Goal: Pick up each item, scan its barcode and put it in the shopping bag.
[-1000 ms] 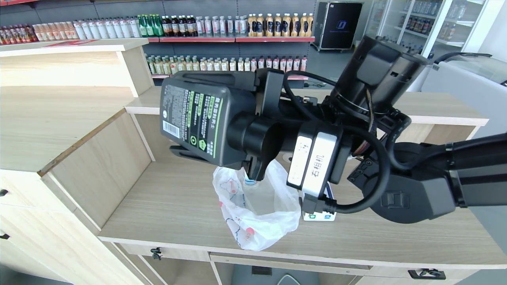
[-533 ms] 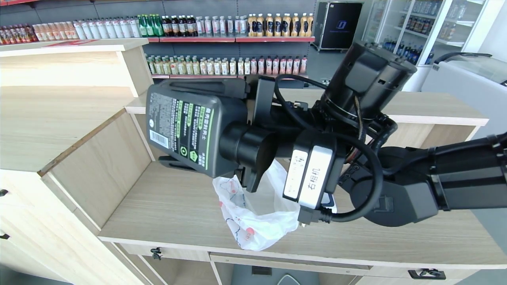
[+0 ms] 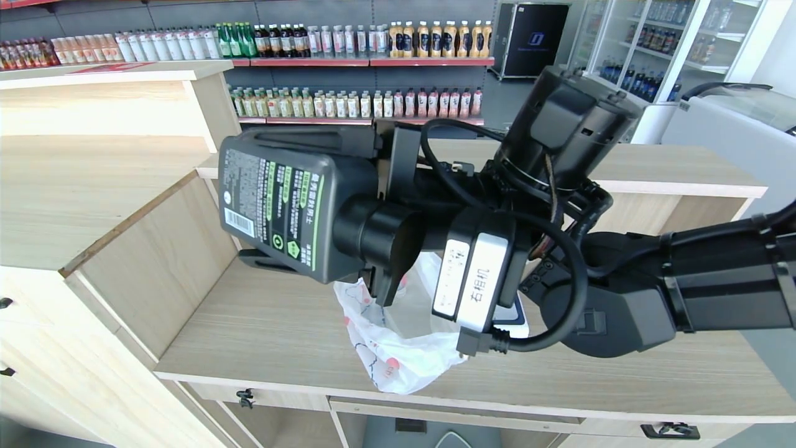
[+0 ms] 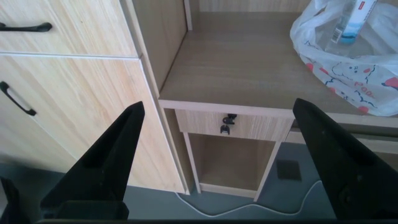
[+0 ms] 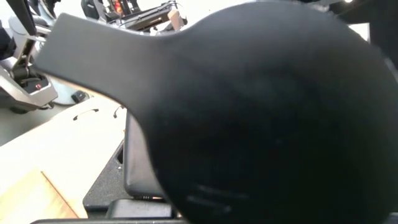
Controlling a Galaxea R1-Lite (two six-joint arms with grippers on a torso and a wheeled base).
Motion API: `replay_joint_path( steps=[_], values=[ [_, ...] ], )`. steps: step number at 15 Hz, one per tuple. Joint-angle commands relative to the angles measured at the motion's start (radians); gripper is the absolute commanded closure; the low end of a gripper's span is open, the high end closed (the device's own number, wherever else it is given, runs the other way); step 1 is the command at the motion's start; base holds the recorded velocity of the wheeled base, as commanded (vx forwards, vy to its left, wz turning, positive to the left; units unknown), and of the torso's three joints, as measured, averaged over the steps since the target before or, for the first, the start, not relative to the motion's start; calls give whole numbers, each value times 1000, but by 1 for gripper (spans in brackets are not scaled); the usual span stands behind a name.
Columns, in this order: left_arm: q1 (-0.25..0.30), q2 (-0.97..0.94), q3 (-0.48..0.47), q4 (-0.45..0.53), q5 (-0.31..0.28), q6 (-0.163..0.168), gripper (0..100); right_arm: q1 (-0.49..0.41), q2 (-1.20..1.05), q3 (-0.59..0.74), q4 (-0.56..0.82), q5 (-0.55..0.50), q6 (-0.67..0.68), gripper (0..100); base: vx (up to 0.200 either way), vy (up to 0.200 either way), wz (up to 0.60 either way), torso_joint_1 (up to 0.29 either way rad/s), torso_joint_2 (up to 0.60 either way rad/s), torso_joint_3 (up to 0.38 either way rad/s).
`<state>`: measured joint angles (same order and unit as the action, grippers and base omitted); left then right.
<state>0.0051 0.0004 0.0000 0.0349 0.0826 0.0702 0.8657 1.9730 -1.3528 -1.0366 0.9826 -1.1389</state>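
A dark grey jug (image 3: 311, 186) with green labels and a barcode hangs on its side in the air above the wooden counter (image 3: 261, 323). My right gripper (image 3: 258, 198) is shut on it, one finger above and one below. In the right wrist view the jug (image 5: 249, 112) is a close black surface. Under the jug, a white shopping bag (image 3: 398, 354) with a red print stands open on the counter. That bag (image 4: 348, 62) holds a clear bottle (image 4: 348, 28). My left gripper (image 4: 217, 168) hangs open, well above the counter's height.
A white box (image 3: 515, 318) lies on the counter beside the bag, partly hidden by my right wrist. A taller wooden counter (image 3: 93, 186) walls the left side. A ledge (image 3: 671, 168) runs along the back. Drawers with black handles (image 4: 25, 28) sit below. Drink shelves (image 3: 348, 37) stand far behind.
My right arm has carried the jug to the left and slightly down. The bag has stayed in place.
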Motion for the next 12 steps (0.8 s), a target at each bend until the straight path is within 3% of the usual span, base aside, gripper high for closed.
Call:
replay_joint_path(
  steps=[1, 5, 9, 10, 11, 12],
  values=[
    [-1, 0, 0, 0, 0, 0, 0, -4, 0, 0, 1, 1, -1, 100, 0, 0, 0, 0, 0, 0],
    [-1, 0, 0, 0, 0, 0, 0, -25, -25, 0, 30, -31, 34, 100, 0, 0, 0, 0, 0, 0],
    [-1, 0, 0, 0, 0, 0, 0, -139, -192, 83, 164, -321, 214, 100, 0, 0, 0, 0, 0, 0],
    [1, 0, 0, 0, 0, 0, 0, -214, -267, 150, 222, -433, 300, 100, 0, 0, 0, 0, 0, 0],
    [1, 0, 0, 0, 0, 0, 0, -349, -358, 228, 303, -505, 427, 100, 0, 0, 0, 0, 0, 0],
    [1, 0, 0, 0, 0, 0, 0, -470, -418, 274, 380, -535, 510, 100, 0, 0, 0, 0, 0, 0]
  ],
)
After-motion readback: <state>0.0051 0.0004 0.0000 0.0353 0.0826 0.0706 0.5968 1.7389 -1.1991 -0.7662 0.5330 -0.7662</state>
